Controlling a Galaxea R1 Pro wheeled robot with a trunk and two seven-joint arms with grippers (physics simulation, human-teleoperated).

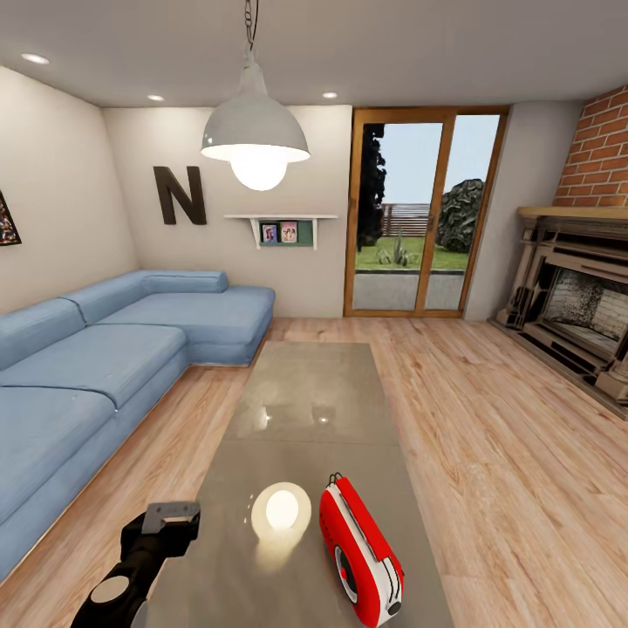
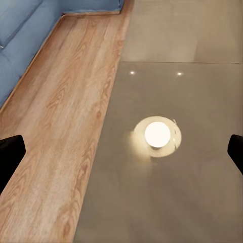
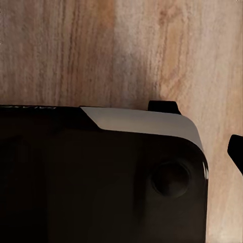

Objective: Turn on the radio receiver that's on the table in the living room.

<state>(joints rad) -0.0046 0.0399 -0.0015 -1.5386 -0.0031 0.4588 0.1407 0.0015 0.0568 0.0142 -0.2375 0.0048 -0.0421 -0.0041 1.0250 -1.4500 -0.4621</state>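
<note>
- The left gripper [image 1: 170, 516] is hanging over the near left part of the table [image 1: 305, 392], and its fingers [image 2: 10, 154] are standing wide apart at the two edges of the left wrist view, holding nothing.
- Between those fingers the wrist camera is looking down on the grey glossy top, where the reflection of the lamp [image 2: 158, 134] is shining, and on the wood floor [image 2: 66, 116] beside it.
- The right gripper [image 3: 238, 152] is pointing down over the robot's own dark body [image 3: 101, 182] and the floor; only dark finger tips are showing, so I cannot tell how far it is open, and nothing is seen in it.
- The radio [image 1: 362, 554] is lying on the near right part of the table, just beside the lamp reflection, red with a white side panel and a round dial.
- The left gripper is near the radio but apart from it.
- To do this step well, I think the left arm should be moving slowly to the right, toward the dial side, and touching gently, because a small radio on a smooth top could be sliding away.
- The blue sofa [image 1: 105, 349] is standing left of the table.
</note>
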